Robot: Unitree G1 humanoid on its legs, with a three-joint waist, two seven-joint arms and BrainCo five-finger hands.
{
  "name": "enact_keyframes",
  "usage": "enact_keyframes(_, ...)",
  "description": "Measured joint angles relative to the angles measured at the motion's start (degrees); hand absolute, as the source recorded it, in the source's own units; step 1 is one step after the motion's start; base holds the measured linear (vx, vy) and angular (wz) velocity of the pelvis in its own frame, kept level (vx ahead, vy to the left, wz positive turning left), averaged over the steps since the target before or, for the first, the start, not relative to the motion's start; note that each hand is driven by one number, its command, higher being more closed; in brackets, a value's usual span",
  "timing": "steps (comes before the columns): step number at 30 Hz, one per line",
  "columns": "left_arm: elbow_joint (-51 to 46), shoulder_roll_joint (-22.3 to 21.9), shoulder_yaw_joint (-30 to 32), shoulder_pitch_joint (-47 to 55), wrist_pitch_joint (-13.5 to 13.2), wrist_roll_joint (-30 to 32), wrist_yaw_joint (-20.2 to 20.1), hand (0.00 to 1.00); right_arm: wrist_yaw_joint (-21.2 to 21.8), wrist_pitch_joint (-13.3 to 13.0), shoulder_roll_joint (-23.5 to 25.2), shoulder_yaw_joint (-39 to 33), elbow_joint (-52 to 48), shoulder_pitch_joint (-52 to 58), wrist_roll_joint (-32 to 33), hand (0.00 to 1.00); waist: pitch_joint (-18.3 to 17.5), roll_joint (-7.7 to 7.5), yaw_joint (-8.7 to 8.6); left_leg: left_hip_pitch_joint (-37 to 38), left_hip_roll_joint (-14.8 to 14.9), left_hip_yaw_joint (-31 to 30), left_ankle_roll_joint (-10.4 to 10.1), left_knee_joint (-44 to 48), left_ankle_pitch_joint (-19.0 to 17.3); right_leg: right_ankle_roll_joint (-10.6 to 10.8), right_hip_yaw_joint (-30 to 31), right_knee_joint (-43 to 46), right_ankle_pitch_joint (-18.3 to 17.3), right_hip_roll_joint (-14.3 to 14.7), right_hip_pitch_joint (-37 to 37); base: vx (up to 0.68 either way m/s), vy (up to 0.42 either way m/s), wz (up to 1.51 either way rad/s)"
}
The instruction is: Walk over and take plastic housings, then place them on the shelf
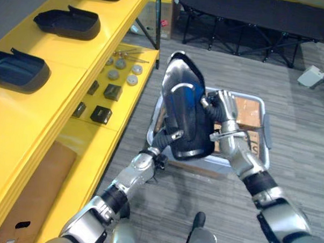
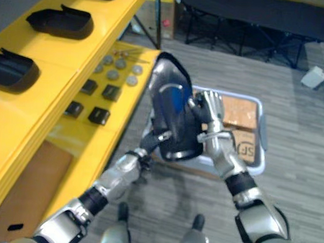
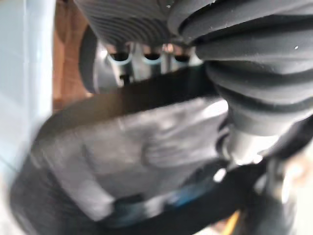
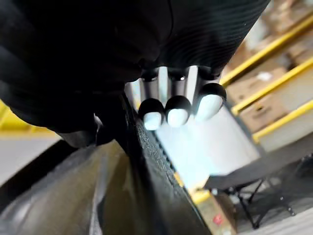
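gripping the dark plastic housing point(image 1: 184, 111) upright above the grey bin point(image 1: 262, 112), we pinch its lower rim in our left hand point(image 1: 171, 137) and curl our right hand point(image 1: 223, 109) over its side rim; it looks light, stiff, probably slippery, best held by the rims.

Dark printed letters on the side of the cardboard box point(image 2: 245, 151) in the grey bin point(image 2: 262, 134), partly cut off by the bin's rim and reading 'SF'. No lettering legible on the plastic housing point(image 1: 185, 114), nor on the dark housings point(image 1: 67, 23) along the yellow shelf point(image 1: 62, 58). Nothing readable on the small black blocks point(image 1: 101, 114) or round discs point(image 1: 131, 80) on the lower level, nor on the brown cardboard point(image 1: 35, 191) below.
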Motion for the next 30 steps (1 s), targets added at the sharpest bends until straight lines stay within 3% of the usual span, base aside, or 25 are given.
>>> enact_keyframes(2, -0.9, -0.4, 0.6, 2.1, -3.3, -3.1, 0.6, 1.00, -2.0, 0.7, 2.7, -0.7, -2.5, 3.5, 1.3, 1.00, 0.0, -0.04, -0.36, 0.6, 0.0, 0.2, 0.0, -0.1, -0.1, 0.0, 0.1, -0.2, -0.1, 0.0, 0.5, 0.00, -0.012, -0.05)
enact_keyframes(6, -1.1, -0.4, 0.2, 4.9, -4.8, -3.1, 0.9, 1.00, -2.4, 0.8, 4.0, -0.4, -3.4, 6.6, 1.3, 1.00, -0.2, -0.28, -0.16, 1.9, 0.0, 0.6, 0.1, -0.2, -0.5, -0.3, 0.1, -1.1, -0.3, 0.1, 1.9, 0.00, -0.005, -0.03)
enact_keyframes(7, -1.2, -0.4, 0.2, 5.3, -5.1, -3.1, 1.1, 1.00, -2.5, 0.8, 4.2, -0.4, -3.5, 6.9, 1.3, 0.00, -0.2, -0.39, -0.13, 2.1, 0.0, 0.8, 0.1, -0.4, -0.5, -0.3, 0.2, -1.2, -0.3, 0.1, 2.0, 0.00, -0.006, -0.10)
enact_keyframes(13, -2.5, -0.7, 0.2, 8.6, -5.8, -2.8, 3.9, 1.00, -3.7, 0.8, 6.3, 0.1, -5.4, 11.4, 2.0, 0.00, -1.8, -2.40, -0.10, 3.7, 0.0, 1.6, 0.0, -0.8, -0.8, 0.2, 0.5, -2.2, 0.0, 0.1, 3.4, 0.01, -0.005, -0.04)
enact_keyframes(17, -2.9, -2.4, 0.8, 10.6, -5.5, -2.8, 5.8, 1.00, -4.2, 0.3, 7.5, 0.8, -5.8, 12.9, 9.3, 0.00, -4.0, -2.11, 0.18, 4.4, 0.0, 1.8, -0.2, -0.9, -1.3, 0.2, 0.5, -2.5, -0.1, 0.2, 4.2, 0.01, -0.001, 0.00)
enact_keyframes(22, -11.8, -4.4, 5.5, 16.3, -4.0, 0.2, 6.8, 1.00, -5.3, -1.5, 9.7, 0.7, -11.8, 13.9, 14.5, 0.00, -5.0, -1.58, 0.26, 6.4, 0.1, 1.9, -0.5, -0.9, -1.8, 0.1, 0.3, -3.0, -0.1, 0.4, 6.2, 0.00, 0.000, 0.00)
enact_keyframes(25, -17.6, -4.5, 8.3, 19.0, -3.7, 6.3, 7.2, 1.00, -4.9, -4.5, 10.6, 0.2, -16.7, 16.0, 18.1, 0.00, -6.1, -0.91, 0.68, 6.4, 0.1, 2.0, -0.5, -0.9, -1.8, -0.3, 0.2, -2.9, -0.4, 0.4, 6.0, 0.00, 0.000, 0.00)
enact_keyframes(28, -23.5, -4.5, 9.9, 21.9, -3.6, 15.2, 8.1, 1.00, -2.4, -9.2, 10.7, -0.7, -21.4, 19.3, 21.5, 0.00, -6.9, -0.12, 1.19, 6.5, 0.1, 1.9, -0.5, -0.9, -2.0, -0.3, 0.1, -2.9, -0.4, 0.4, 6.0, 0.00, 0.000, 0.00)
enact_keyframes(30, -26.3, -5.3, 13.0, 23.6, -3.3, 19.9, 9.8, 1.00, 1.4, -14.2, 10.5, -1.6, -24.4, 23.6, 24.6, 0.00, -7.1, 0.08, 1.22, 6.9, 0.1, 2.0, -0.5, -1.0, -2.0, -0.4, 0.1, -3.0, -0.5, 0.4, 6.2, -0.01, 0.004, -0.02)
